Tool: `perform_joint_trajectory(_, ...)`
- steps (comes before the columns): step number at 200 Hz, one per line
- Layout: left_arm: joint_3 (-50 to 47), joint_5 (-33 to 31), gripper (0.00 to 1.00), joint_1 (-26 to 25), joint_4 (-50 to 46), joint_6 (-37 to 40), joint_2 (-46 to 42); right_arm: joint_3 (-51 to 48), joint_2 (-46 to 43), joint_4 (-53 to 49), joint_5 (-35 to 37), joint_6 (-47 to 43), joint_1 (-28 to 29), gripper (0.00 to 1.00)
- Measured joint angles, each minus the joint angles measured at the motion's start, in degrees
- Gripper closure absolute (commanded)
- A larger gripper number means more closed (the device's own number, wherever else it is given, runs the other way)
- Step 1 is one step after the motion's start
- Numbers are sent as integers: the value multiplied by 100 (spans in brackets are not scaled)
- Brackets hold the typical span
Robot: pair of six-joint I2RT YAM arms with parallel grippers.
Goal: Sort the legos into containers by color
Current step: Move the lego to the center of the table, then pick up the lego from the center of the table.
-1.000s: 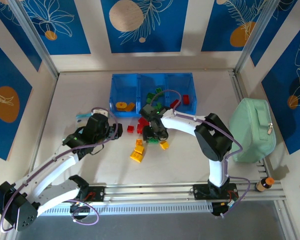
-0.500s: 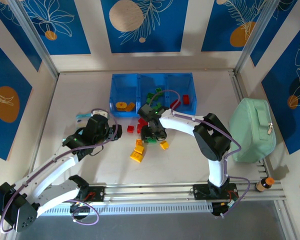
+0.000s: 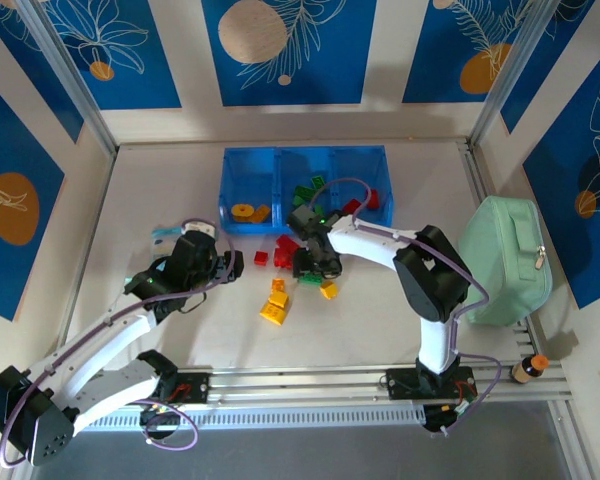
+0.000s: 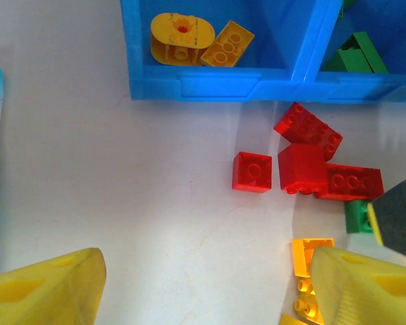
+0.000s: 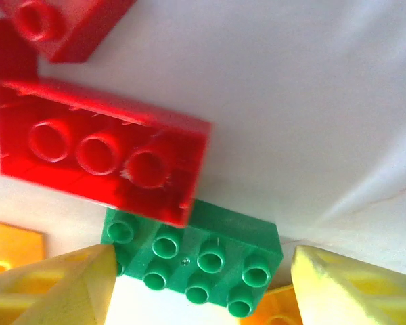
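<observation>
Broadly, the white counter (image 3: 150, 180) carries a blue tray (image 3: 278, 170) at its far side, its three compartments holding yellow, green and red bricks, with the loose bricks (image 3: 272, 312) just near of it. The left pincer (image 4: 206, 264) hangs wide open, empty, left of them. The right pincer (image 5: 201, 261), open and gripping nothing, straddles a green brick (image 5: 210, 237), a red brick (image 5: 98, 152) overlapping one corner. Light, rigid, slick plastic, I judge: pinch its flat ends squarely, below the studs.

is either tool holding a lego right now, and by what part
Nothing is held. The right tool straddles the green brick with jaws open; the left tool is open too.
</observation>
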Motion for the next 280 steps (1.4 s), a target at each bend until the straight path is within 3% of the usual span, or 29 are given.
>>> perform_joint_trajectory(53,0,-2,21,0,0,0,-4,-129,-219,-170,203,-219,-365,26)
perform_joint_trajectory(71,0,0,21,0,-2,0,-4,-129,-321,-256,229,-195,-302,18)
perform_joint_trajectory(76,0,0,21,0,0,0,-4,-129,-350,-273,240,-149,-284,7)
perform_joint_trajectory(83,0,0,21,0,0,2,-4,-127,-382,-297,243,-90,-264,0)
perform_joint_trajectory(133,0,-2,21,2,-9,2,-22,-125,-400,-315,195,31,-234,0)
perform_joint_trajectory(219,0,-2,21,13,-24,4,-79,-125,153,-138,94,127,-310,14)
perform_joint_trajectory(280,0,-4,21,44,-24,7,-79,-94,201,-254,170,184,-334,46)
